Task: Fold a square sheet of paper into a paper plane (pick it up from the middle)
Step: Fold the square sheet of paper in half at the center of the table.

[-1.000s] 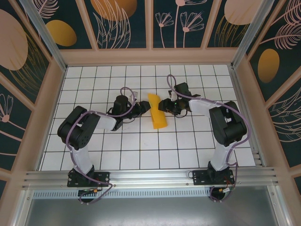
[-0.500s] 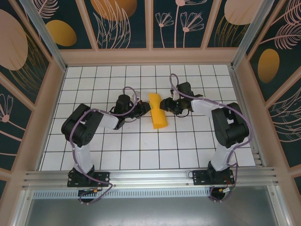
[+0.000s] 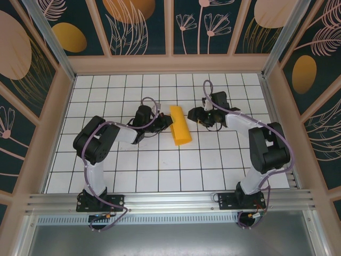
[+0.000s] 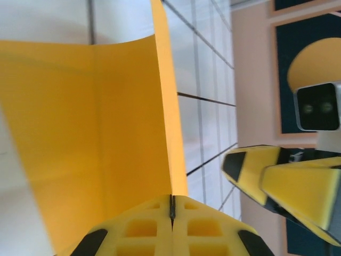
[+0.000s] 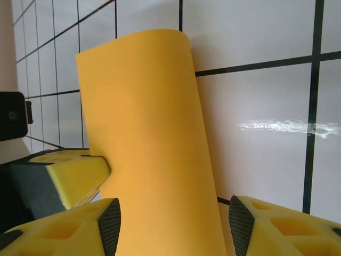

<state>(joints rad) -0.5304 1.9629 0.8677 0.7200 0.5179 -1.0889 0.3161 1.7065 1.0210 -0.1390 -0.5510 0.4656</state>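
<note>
Overhead, the folded orange-yellow paper sheet [image 3: 180, 125] lies on the white gridded tabletop [image 3: 160, 165], between the left gripper [image 3: 167, 123] and the right gripper [image 3: 192, 114]. Dark floral wall panels [image 3: 141, 21] surround the table. Left wrist view: the left gripper [image 4: 171, 205] is clamped on the paper sheet's [image 4: 80, 133] raised edge. Right wrist view: the right gripper [image 5: 174, 213] stands parted, clear of the paper sheet [image 5: 149, 133].
</note>
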